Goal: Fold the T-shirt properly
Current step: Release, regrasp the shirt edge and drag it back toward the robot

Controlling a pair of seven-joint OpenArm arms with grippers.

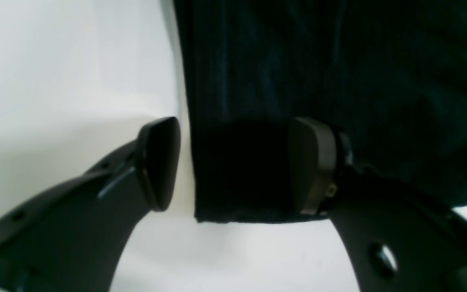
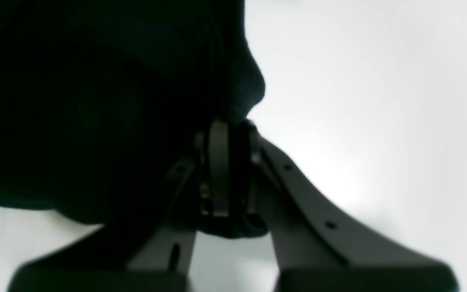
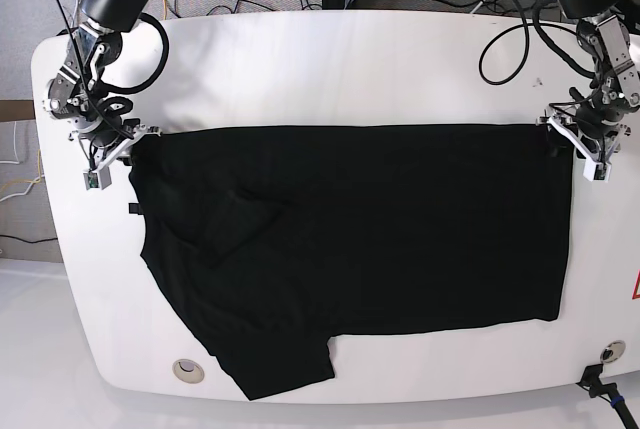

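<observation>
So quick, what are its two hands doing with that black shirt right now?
Left hand: open, fingers straddling a corner of the T-shirt, not gripping.
Right hand: closed, pinching the T-shirt's edge.

You get even, bright overhead light on the white table [image 3: 300, 59] in the base view; both wrist views are soft and blurred, the T-shirt [image 3: 370, 229] crushed to featureless black against blown-out white.
</observation>
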